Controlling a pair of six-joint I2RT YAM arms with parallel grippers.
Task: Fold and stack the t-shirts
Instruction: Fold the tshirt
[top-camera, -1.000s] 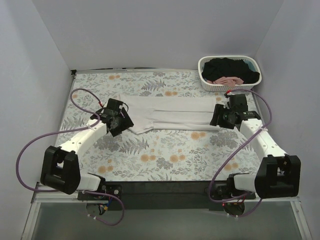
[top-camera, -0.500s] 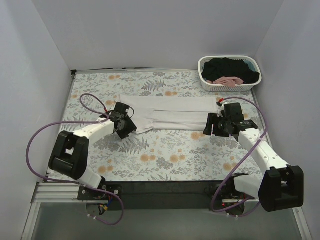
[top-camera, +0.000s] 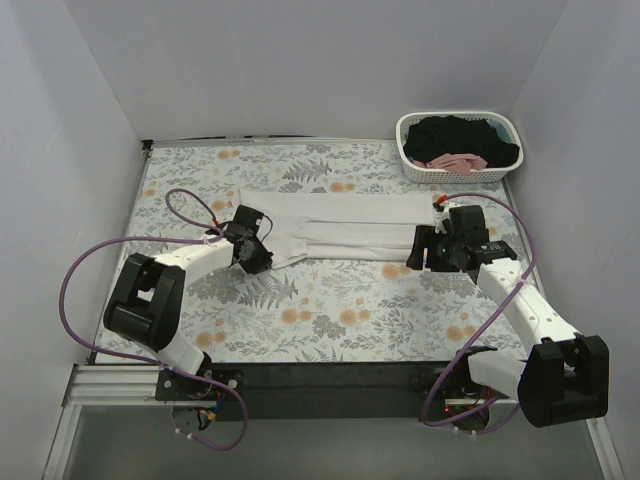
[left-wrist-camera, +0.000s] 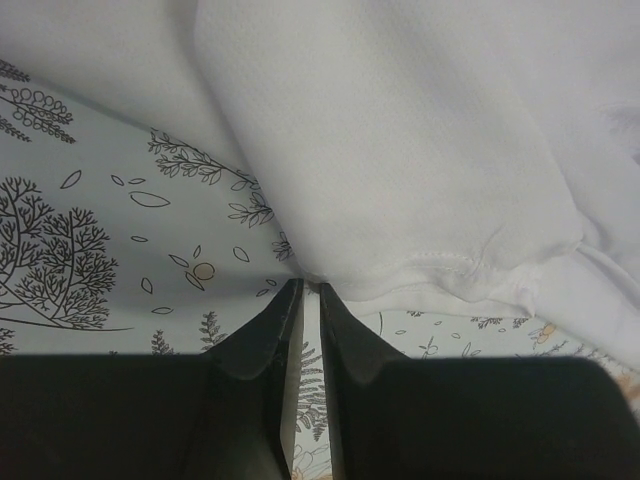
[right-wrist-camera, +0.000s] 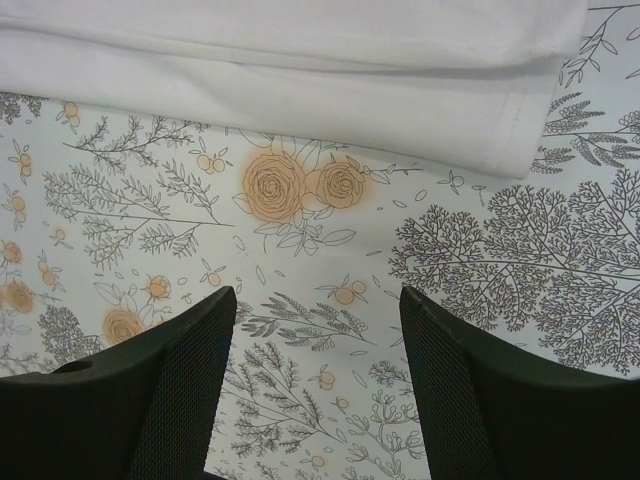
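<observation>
White t-shirt (top-camera: 335, 228) lies flat on the desk (top-camera: 330, 310), folded into a band whose long axis runs left to right, one end toward each arm. We find the left pincer (left-wrist-camera: 308, 288) at its near left corner, fingers drawn almost together, tips touching the hem; whether cloth is caught we cannot tell. The right pincer (right-wrist-camera: 315, 295) is spread wide over the tablecloth (right-wrist-camera: 300, 200), with the shirt's right end just ahead of it, untouched.
</observation>
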